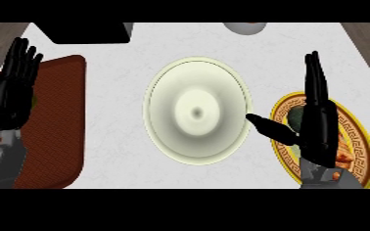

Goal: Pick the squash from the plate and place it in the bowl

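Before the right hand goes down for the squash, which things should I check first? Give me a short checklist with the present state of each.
1. Right hand open, fingers straight: ok.
2. Right hand above the plate: ok.
3. Squash visible: only a dark green part shows beside the hand; exact pose cannot tell.
4. Squash already held: not ok, no finger curls round it.
5. Bowl holds nothing, ready to receive: ok.
6. Left hand resting open at the left edge, away from the bowl: ok.

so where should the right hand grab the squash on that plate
Probably from above, around its middle. Only a dark green patch of the squash shows, lying on the gold-rimmed plate between the right hand's palm and spread thumb; its exact shape is hidden. The hand is open above it, so coming straight down and curling round it looks most direct.
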You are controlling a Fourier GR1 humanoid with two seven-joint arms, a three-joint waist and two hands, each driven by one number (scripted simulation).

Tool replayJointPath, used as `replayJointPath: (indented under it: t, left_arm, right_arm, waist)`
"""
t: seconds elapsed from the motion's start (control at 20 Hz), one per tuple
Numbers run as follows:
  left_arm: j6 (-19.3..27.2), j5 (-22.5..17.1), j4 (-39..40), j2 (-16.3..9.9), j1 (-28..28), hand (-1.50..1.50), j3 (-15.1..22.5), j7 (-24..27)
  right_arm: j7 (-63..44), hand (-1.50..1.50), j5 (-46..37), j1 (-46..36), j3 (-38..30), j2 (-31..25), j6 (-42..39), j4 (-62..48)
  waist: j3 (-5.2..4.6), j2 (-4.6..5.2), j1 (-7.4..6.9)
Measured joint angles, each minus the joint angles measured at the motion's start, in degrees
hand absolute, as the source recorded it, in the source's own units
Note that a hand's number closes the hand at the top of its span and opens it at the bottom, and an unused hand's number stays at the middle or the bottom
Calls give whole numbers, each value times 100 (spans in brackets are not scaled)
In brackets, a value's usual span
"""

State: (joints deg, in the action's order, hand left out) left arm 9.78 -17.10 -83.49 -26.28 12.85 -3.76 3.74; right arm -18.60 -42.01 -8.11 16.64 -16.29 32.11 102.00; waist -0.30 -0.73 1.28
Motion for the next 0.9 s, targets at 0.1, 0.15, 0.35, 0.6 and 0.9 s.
replayJointPath:
  t: [0.1, 0.15, 0.35, 0.6, 0.9]
  left_arm:
    - [-17, -26, -18, -23, -49, 0, -50, -9]
    - [-3, -27, -52, -13, -82, 0, -62, -5]
    - [-17, -27, -79, -20, -159, 0, -97, 15]
    - [-61, -53, -132, -14, -123, 0, -99, -35]
    - [-70, -7, -160, 33, -21, 0, -74, -81]
  right_arm:
    - [-692, -150, -389, 81, -18, -154, -448, 415]
    - [-1026, -150, -514, 135, -41, -247, -718, 651]
    - [-2235, -150, -734, 319, 31, -582, -2022, 1337]
    - [-3543, -150, -278, 311, 102, -903, -3789, 2184]
    - [-4221, -150, 629, 244, -90, -1106, -4972, 2869]
  waist:
    - [-5, -14, 42]
    - [-6, -22, 57]
    - [-11, -22, 75]
    - [-4, 8, 18]
    - [8, 46, -57]
